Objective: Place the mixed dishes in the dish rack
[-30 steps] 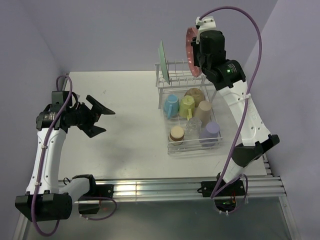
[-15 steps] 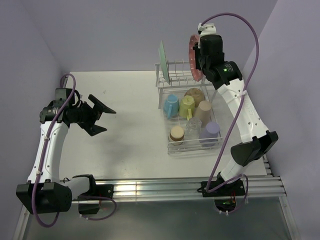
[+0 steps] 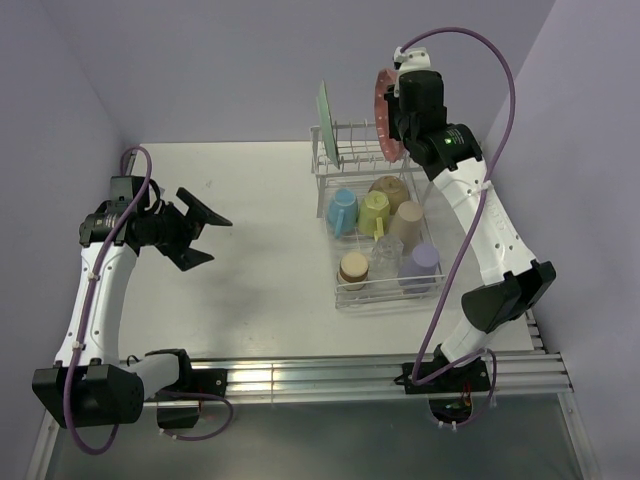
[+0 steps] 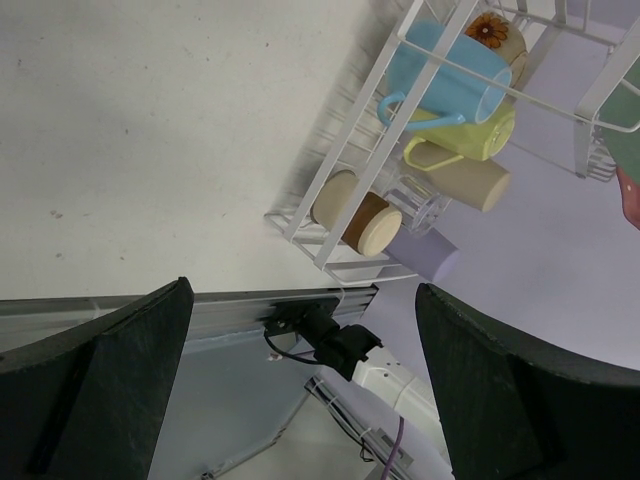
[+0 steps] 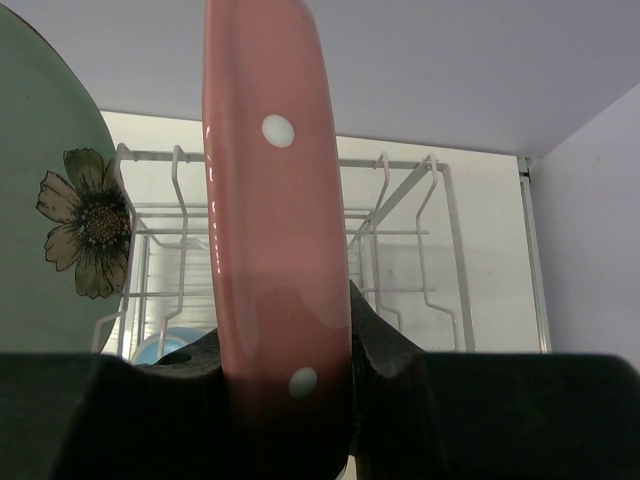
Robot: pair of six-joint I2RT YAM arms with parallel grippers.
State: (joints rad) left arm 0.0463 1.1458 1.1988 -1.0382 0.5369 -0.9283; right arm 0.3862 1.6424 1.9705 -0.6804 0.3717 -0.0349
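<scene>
The white wire dish rack [image 3: 350,165] stands at the back right. A mint-green plate [image 3: 323,118] stands upright in its prongs; it also shows in the right wrist view [image 5: 60,230]. My right gripper [image 3: 392,110] is shut on the pink dotted plate [image 5: 275,220], held on edge above the prongs' right end. The lower basket holds a blue cup [image 3: 343,209], a yellow cup [image 3: 374,211], tan cups [image 3: 405,222], a lavender cup [image 3: 420,262] and a clear glass [image 3: 386,255]. My left gripper [image 3: 203,233] is open and empty over the table at left.
The rack's lower basket [image 4: 330,170] shows in the left wrist view with the cups lying in it. Purple walls close the back and both sides. The metal rail [image 3: 300,375] runs along the near edge.
My right gripper has moved the pink plate slightly left and lower toward the prongs. My left arm barely moved, then stayed still.
</scene>
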